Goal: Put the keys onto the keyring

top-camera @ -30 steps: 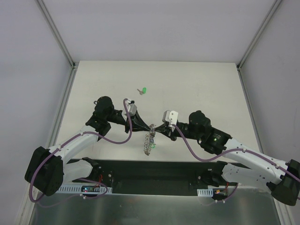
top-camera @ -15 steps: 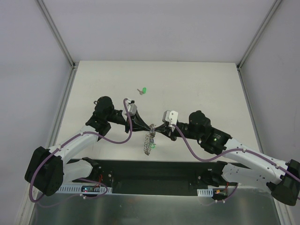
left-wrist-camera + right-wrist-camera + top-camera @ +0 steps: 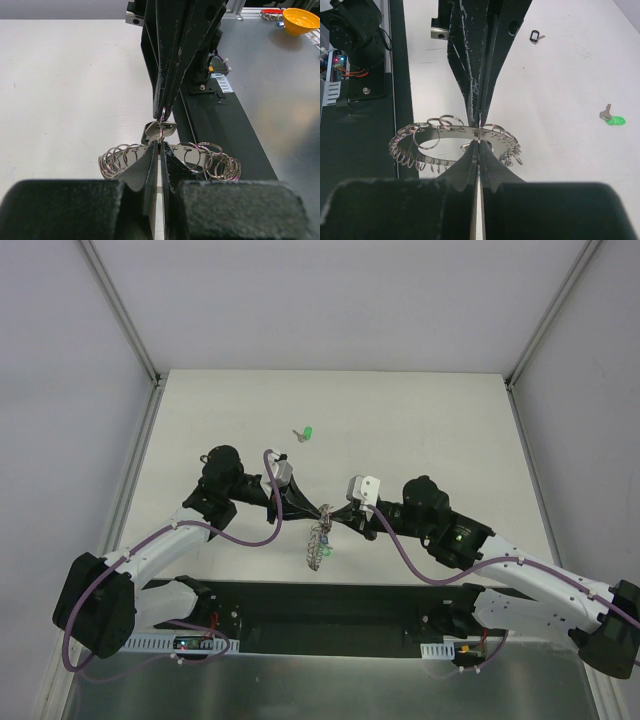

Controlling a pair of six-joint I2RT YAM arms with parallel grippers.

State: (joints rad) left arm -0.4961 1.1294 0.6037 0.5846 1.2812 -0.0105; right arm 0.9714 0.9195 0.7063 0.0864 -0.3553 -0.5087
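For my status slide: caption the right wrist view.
Both shut, the right gripper and left gripper meet tip-to-tip at the keyring; a green key lies apart.

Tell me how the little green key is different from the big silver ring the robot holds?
The green key lies flat on the table, alone; the keyring is pinched between the left gripper and right gripper. The green key is tiny; the keyring is far wider. The green key has a green plastic head; the keyring is all silver, edged with little loops. Both show silver metal.
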